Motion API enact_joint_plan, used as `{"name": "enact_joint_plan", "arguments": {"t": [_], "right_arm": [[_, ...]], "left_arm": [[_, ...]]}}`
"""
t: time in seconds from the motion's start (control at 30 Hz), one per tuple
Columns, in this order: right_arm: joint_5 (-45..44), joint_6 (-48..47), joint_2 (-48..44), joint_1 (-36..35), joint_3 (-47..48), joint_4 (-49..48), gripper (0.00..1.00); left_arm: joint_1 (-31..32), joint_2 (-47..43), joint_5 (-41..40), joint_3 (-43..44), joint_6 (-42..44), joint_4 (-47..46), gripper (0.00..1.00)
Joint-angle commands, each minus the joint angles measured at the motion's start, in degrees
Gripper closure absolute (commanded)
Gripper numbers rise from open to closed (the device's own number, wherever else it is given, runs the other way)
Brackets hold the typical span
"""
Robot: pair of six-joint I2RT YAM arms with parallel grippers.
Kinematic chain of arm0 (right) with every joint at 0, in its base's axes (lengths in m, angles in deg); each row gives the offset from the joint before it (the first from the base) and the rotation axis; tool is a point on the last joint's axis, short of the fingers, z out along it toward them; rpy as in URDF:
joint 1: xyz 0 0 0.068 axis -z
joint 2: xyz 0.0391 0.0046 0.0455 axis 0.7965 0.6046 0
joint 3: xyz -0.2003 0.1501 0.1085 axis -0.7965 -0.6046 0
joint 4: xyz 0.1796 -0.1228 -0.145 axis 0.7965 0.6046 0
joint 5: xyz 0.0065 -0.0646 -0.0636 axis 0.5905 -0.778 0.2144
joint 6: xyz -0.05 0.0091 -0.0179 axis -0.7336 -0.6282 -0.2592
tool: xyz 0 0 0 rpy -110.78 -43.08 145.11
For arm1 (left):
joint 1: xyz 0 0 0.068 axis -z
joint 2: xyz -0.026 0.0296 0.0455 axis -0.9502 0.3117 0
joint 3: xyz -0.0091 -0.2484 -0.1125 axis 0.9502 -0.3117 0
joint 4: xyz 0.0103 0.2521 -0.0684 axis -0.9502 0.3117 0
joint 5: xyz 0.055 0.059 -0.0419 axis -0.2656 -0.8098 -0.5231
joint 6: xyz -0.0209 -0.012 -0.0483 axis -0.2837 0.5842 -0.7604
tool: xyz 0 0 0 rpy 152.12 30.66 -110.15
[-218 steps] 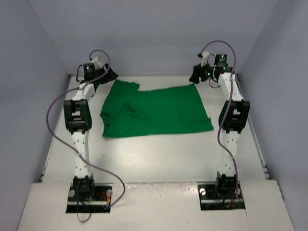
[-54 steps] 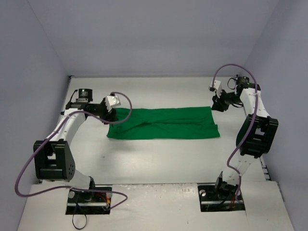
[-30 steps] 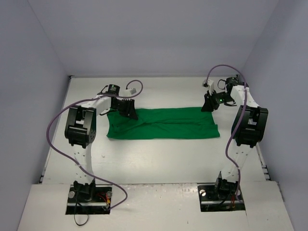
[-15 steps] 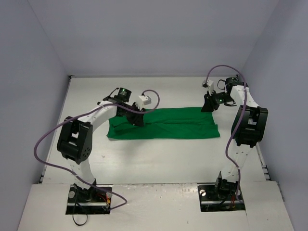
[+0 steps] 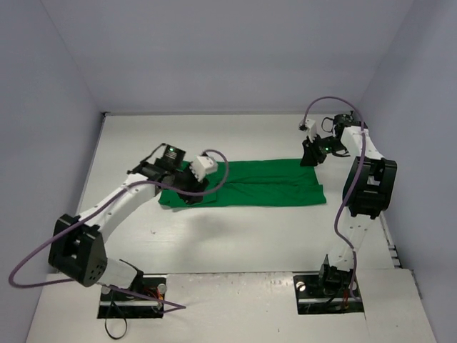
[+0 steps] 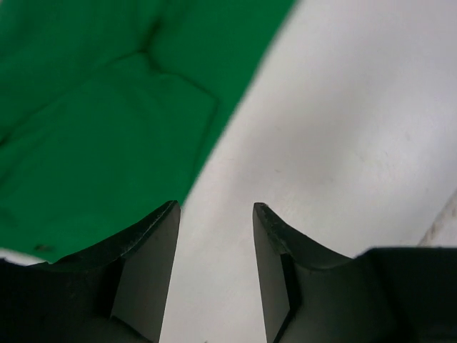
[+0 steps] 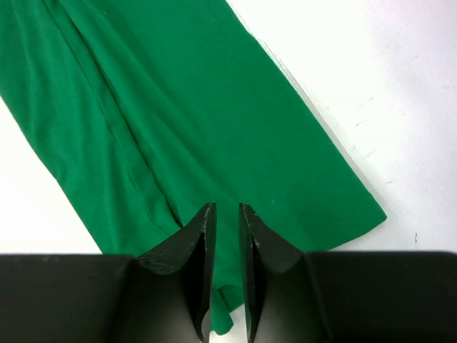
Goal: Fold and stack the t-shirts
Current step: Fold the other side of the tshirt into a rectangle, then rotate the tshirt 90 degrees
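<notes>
When viewed from overhead, shows the green t-shirt (image 5: 250,184) folded into a long, narrow band across the middle of the white table (image 5: 235,236), laid left to right and flat apart from some lengthwise creases. Places the left gripper (image 5: 191,196) near the band's left end, close to its near edge, pointing down at the cloth. Places the right gripper (image 5: 308,160) at the opposite end, on the band's far right corner, likewise pointing down. From the left wrist camera, gives the dark fingers (image 6: 146,250) standing clearly apart, about midway open, with only bare table visible in the gap; holds nothing. Sets the shirt's edge just beside that gap, running diagonally up the view and passing partly under the finger on the cloth side, with a stepped layer of fabric and a short crease farther up. From the right wrist camera, gives the fingers (image 7: 194,246) drawn almost together, parted by no more than a thin slit, directly above the green cloth and near its stitched end hem. Leaves the grip undecided: cannot tell of any fabric pinched in that slit, with the cloth beneath flat and unlifted. Shows the band crossing this view diagonally, long creases along its length, one corner at the lower right, and white table on both sides.
</notes>
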Motion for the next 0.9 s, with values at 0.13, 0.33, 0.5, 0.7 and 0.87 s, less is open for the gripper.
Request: {"name": "enact_joint_plan", "arguments": {"t": [0.13, 0.33, 0.5, 0.7, 0.87], "right_arm": [[-10.56, -7.54, -0.80, -8.41, -4.43, 0.82, 0.95], [-17.23, -8.21, 2.24, -12.21, -3.96, 0.12, 1.00], [-23.00, -7.55, 2.13, -12.55, -6.05, -0.13, 1.00], [-24.25, -2.47, -2.30, -13.12, -15.54, -1.10, 1.00], [-19.23, 10.35, -4.92, -14.05, -19.80, -1.80, 1.00]], "left_arm": [[-4.78, 10.02, -24.17, 10.22, -36.12, -1.06, 0.63], [-7.94, 22.53, -23.29, 15.06, -47.09, 0.41, 0.70], [-8.50, 29.37, -26.60, 17.76, -51.42, 1.11, 0.73], [-8.68, 36.60, -32.98, 24.99, -46.84, 1.47, 0.76], [-7.61, 43.41, -38.76, 35.55, -35.37, 1.50, 0.77]]}}
